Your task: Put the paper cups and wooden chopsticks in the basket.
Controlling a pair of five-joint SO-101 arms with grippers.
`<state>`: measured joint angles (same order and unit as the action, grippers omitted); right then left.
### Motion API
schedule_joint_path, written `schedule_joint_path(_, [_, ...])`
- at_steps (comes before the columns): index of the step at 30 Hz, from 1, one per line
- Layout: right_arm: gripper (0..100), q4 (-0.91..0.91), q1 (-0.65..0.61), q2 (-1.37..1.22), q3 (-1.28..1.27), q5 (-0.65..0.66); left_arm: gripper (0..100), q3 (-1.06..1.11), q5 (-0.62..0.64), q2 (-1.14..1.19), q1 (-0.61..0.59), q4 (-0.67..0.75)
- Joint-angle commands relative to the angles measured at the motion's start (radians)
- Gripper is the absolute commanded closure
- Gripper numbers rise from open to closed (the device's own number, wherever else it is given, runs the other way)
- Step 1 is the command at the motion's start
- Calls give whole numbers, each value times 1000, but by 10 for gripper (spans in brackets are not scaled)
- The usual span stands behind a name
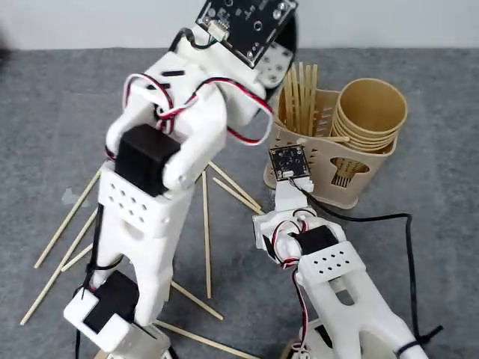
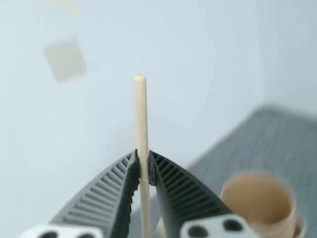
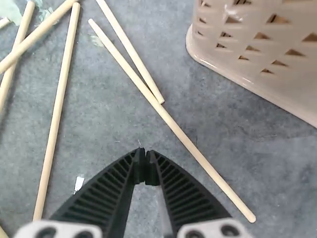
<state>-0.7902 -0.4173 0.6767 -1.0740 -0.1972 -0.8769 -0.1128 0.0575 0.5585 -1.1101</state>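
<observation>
My left gripper (image 2: 143,159) is shut on a wooden chopstick (image 2: 141,114) that stands up between its fingers. It is raised beside the beige basket (image 1: 329,187), with the stacked paper cups (image 2: 257,203) just below it. The basket holds that stack of paper cups (image 1: 372,112) and several upright chopsticks (image 1: 299,93). My right gripper (image 3: 144,166) is shut with nothing in it, low over the grey mat next to the basket wall (image 3: 257,49). A long chopstick (image 3: 168,119) lies just ahead of its tips, and a shorter one (image 3: 131,49) lies beyond.
Several loose chopsticks lie on the grey mat: a cluster at the left (image 1: 67,224), one under the left arm (image 1: 206,232), two beside the basket (image 1: 236,187) and some near the front edge (image 1: 194,299). The left arm's body (image 1: 150,209) covers the middle.
</observation>
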Motion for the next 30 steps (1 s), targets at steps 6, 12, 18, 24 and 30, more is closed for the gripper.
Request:
schedule_joint_path(6, [987, 25, 7, 25, -5, -3, 988, 176, 158, -49, 61, 313])
schedule_joint_path(12, [989, 133, 7, 25, -74, 58, 986, 441, 161, -54, 61, 509])
schedule_joint_path(18, [987, 140, 7, 27, -78, 64, 949, 481, 198, -60, 51, 531])
schedule_joint_path(24, [987, 142, 8, 27, -78, 64, 917, 479, 226, -61, 0, 522])
schedule_joint_path(30, [987, 142, 8, 30, -78, 63, 917, 409, 224, -124, -77, 353])
